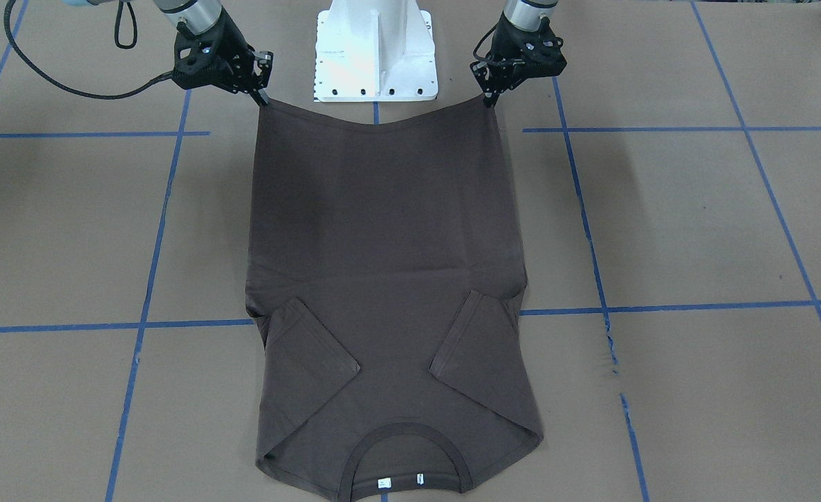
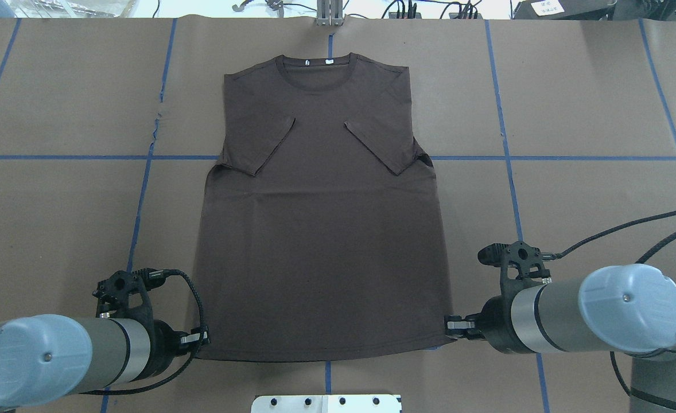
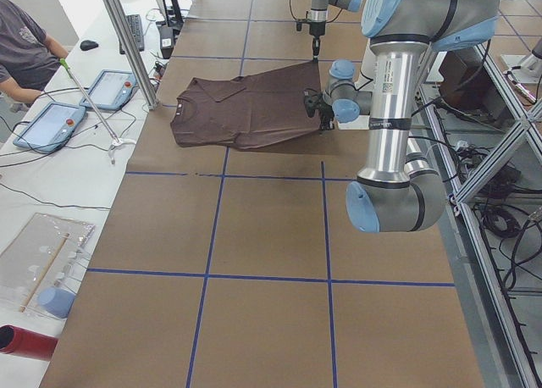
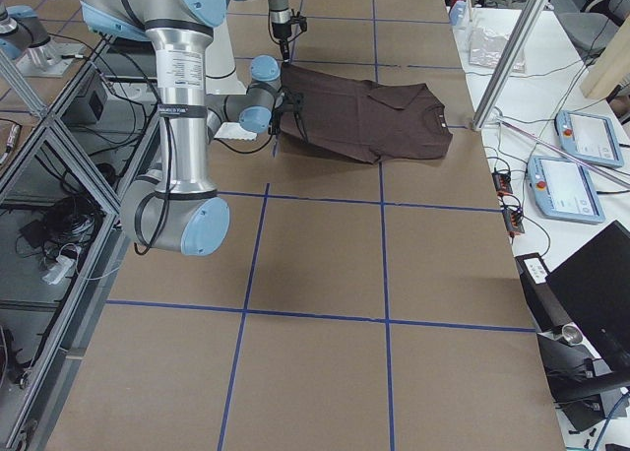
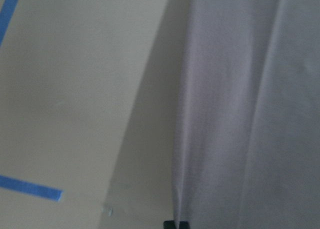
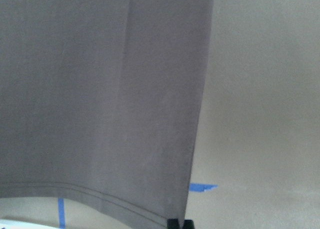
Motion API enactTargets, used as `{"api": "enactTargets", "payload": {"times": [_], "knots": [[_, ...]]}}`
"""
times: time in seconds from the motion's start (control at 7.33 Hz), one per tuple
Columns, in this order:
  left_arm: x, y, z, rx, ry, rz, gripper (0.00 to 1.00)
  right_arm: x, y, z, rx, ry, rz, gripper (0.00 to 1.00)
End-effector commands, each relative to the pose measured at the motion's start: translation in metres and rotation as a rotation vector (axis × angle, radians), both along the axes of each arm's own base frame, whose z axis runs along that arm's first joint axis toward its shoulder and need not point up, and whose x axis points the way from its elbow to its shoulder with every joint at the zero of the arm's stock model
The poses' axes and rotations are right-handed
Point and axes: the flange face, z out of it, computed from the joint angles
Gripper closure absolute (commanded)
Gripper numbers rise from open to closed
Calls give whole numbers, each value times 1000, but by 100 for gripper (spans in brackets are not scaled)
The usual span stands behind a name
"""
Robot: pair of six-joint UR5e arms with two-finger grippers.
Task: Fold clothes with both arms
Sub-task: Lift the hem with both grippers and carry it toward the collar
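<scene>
Left gripper (image 1: 492, 97) and right gripper (image 1: 264, 94) each pinch a hem corner of the dark brown short-sleeved T-shirt (image 1: 382, 244) near the white pedestal (image 1: 376, 52); only side views show blue-edged tablets (image 3: 52, 124).

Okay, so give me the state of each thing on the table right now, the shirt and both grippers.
T-shirt: hem end lifted off the table, collar end lying flat.
Sleeves: both folded inward onto the body.
Left gripper: shut on one hem corner.
Right gripper: shut on the other hem corner.
</scene>
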Motion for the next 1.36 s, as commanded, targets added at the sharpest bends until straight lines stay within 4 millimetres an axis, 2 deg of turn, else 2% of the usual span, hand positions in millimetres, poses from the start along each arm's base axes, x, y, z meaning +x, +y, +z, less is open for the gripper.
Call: {"api": "enactTargets", "payload": {"times": [0.0, 0.14, 0.27, 0.41, 0.55, 0.68, 0.82, 0.96, 1.09, 1.23], "knots": [[-38, 46, -43, 5, 22, 121, 100, 41, 48, -14, -18, -26, -112, 100], [-56, 57, -63, 8, 45, 146, 100, 52, 53, -20, -27, -39, -132, 100], [-53, 57, -62, 7, 40, 147, 100, 53, 42, -19, -20, -40, -103, 100], [-48, 50, -56, 23, 22, 144, 100, 61, 17, -23, 6, -57, -55, 100], [-55, 9, -57, 121, 15, 106, 100, 48, -25, -33, 77, -90, -21, 100], [-74, -47, -71, 227, 19, 37, 100, 36, -72, -40, 121, -97, 49, 100], [-66, -91, -61, 252, -30, 4, 100, 39, -120, -38, 195, -79, 100, 100], [-55, -143, -59, 283, -78, -44, 100, 50, -169, -28, 273, -30, 149, 100], [-40, -177, -39, 274, -138, -63, 100, 62, -215, -21, 268, 4, 222, 100], [-33, -213, -42, 278, -152, -103, 100, 53, -251, -25, 258, 20, 260, 100]]}}
